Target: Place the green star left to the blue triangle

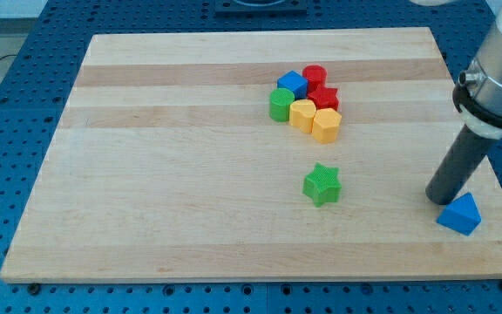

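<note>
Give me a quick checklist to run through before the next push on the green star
1. Green star stands free of the cluster: ok.
2. Blue triangle on the board: ok, though near the view's right edge.
3. My tip behind the star for a push: not ok, it sits just left of the triangle, far from the star.
4. Path between star and triangle free of blocks: ok.
5. Tip touching the triangle: cannot tell.
6. Star already left of the triangle: ok, but with a wide gap.
</note>
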